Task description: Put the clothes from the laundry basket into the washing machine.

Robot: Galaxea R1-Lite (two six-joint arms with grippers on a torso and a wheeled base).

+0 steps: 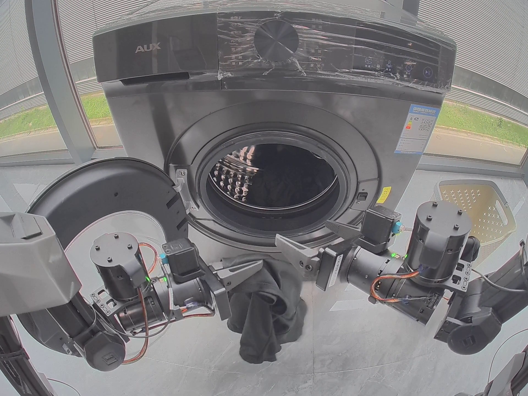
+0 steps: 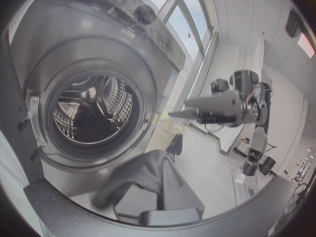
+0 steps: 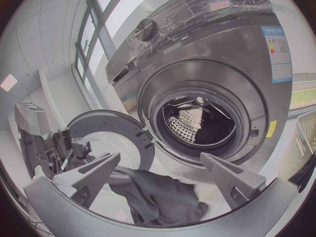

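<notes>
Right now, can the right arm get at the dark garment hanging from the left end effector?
Probably yes. The right end effector is open and sits just beside the dark garment, which hangs from the left end effector in front of the washing machine; nothing lies between them.

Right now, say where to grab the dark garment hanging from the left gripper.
Probably take the upper fold of the dark garment beside the left gripper, coming from the robot's right: the right gripper faces it, jaws open, the rest hanging limp.
</notes>
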